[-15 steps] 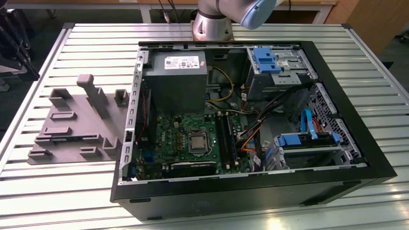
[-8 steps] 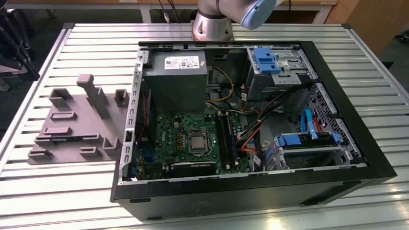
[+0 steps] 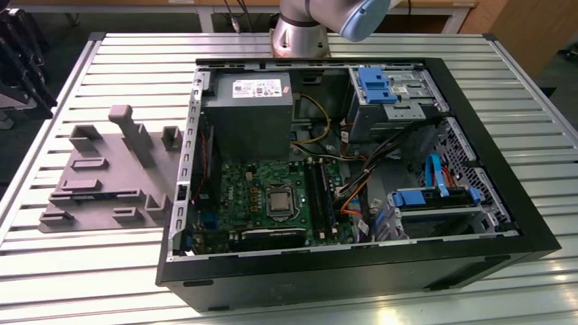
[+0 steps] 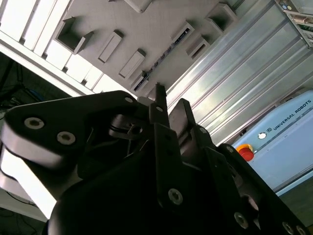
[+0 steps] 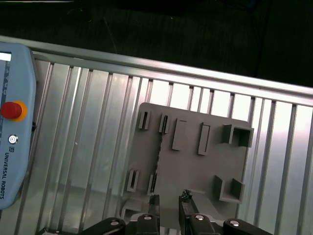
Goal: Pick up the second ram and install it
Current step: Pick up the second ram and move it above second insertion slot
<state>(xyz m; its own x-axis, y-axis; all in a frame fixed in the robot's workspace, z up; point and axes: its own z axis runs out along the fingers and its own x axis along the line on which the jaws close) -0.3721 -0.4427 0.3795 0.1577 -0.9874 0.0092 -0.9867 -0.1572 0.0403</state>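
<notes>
A ribbed metal tabletop carries a grey fixture near its edge on the exterior view's left. The second ram stands on edge in one of the fixture's slots. The gripper hovers above with its jaws parted and empty (a fair start). In my judgement they should straddle the strip squarely.

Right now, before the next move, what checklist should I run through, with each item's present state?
1. Memory stick stands on edge in the gray holder plate: ok.
2. Hand empty and open: ok.
3. Hand above the plate, centred over the stick: cannot tell.
4. Computer case open, long slots on its board exposed: ok.
5. A free slot for the stick: cannot tell.
6. Control pendant lies on the table, apart from the plate: ok.
</notes>
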